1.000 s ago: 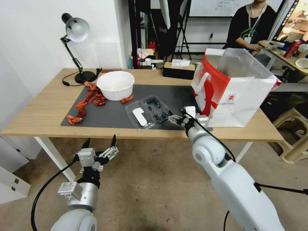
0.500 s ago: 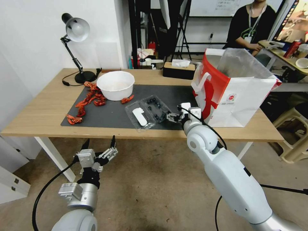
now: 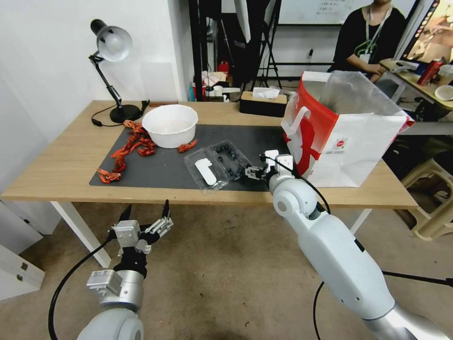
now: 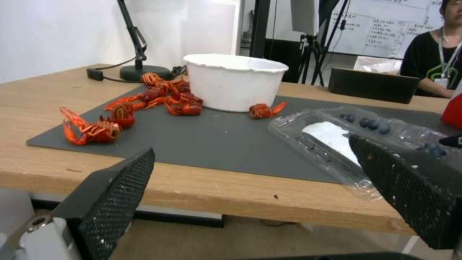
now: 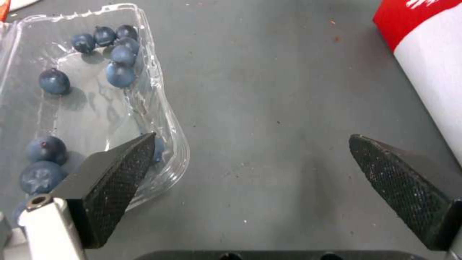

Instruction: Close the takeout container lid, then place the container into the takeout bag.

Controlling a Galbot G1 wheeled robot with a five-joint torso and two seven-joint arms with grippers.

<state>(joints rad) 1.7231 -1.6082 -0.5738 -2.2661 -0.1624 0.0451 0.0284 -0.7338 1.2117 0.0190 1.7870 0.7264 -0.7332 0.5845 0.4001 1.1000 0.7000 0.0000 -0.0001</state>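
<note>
The left gripper [image 3: 146, 215] is hovering in front of the table edge, fingers apart. The takeout container [image 3: 218, 165] is lying open on the dark mat [image 3: 160, 165], lid [image 3: 204, 173] flat. The right gripper [image 3: 256, 172], fingers spread, is hanging just beside it, the takeout bag [image 3: 344, 132] standing rightward.

**Clamshell lies open beside the bag**

I see the small clear plastic clamshell takeout container [image 3: 230, 162] lying open and flat on the dark mat, with dark blueberries [image 5: 120, 74] scattered loose in its tray half. Its clear hinged lid [image 3: 204, 172], bearing an elongated white label, is folded back beside the tray. The large red-and-white paper takeout bag [image 3: 344, 137] stands upright near the container, mouth open, its silvery lining showing and its white handle facing the container.
</note>
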